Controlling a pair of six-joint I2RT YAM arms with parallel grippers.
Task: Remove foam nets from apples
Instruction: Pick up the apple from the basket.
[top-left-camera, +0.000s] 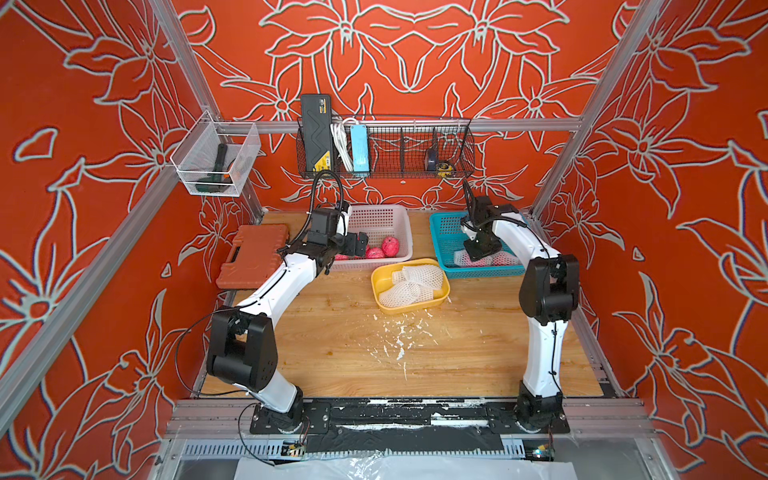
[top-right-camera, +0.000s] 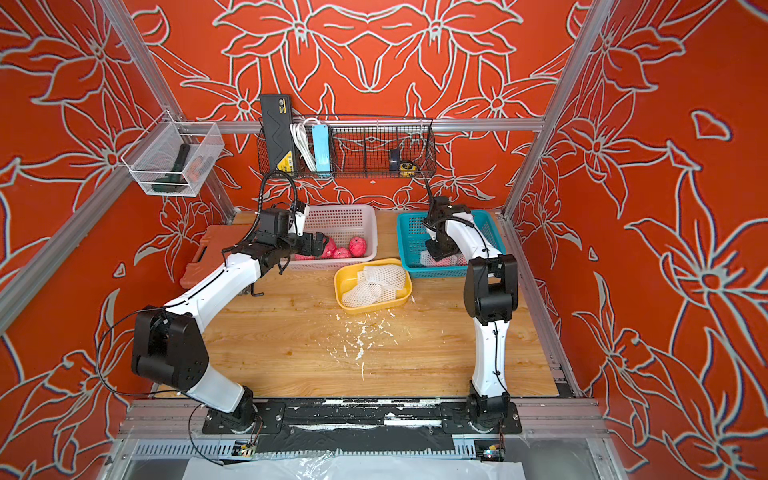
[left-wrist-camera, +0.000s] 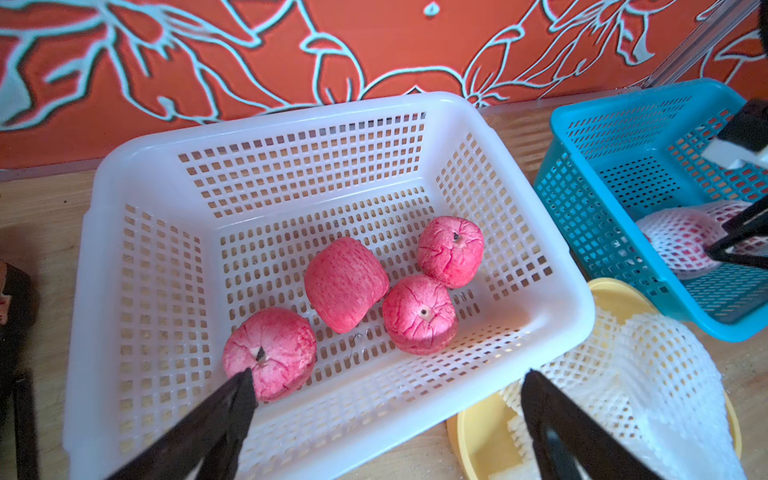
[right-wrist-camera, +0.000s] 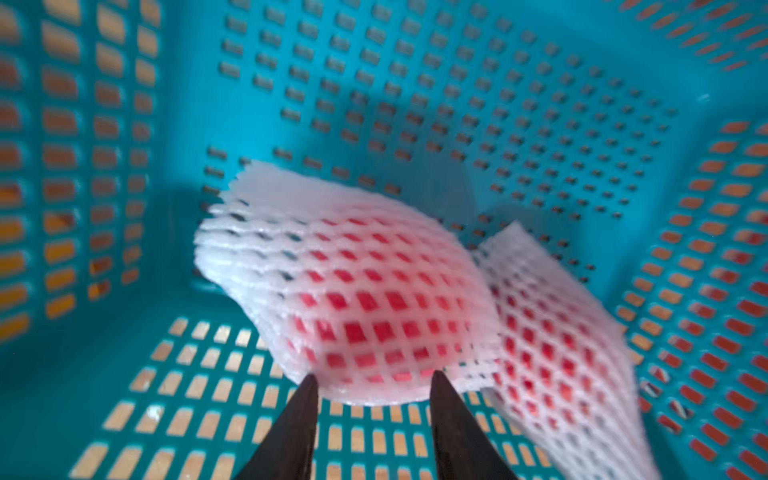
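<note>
Four bare apples (left-wrist-camera: 345, 282) lie in the white basket (left-wrist-camera: 291, 112) at the centre of both top views, empty nets (top-left-camera: 409, 282) in the yellow tray (top-left-camera: 376, 286) just below it; two wrapped apples (top-left-camera: 507, 259) remain in the blue basket (top-left-camera: 482, 272) right of centre, so the fifth unwrapping looks to be in hand. The right gripper (right-wrist-camera: 372, 380) reaches into that basket, jaws half closed about the nearer wrapped apple (right-wrist-camera: 353, 299) at its edge; whether they have pinched it I cannot tell; the left gripper (left-wrist-camera: 386, 374) hangs wide open and empty at the white basket. The next move calls for a firm hold, then a lift clear towards the left gripper.

Pink-red apples (left-wrist-camera: 345, 284), white foam nets (top-left-camera: 409, 282), teal basket (right-wrist-camera: 374, 83), yellow tray (top-left-camera: 383, 279)
</note>
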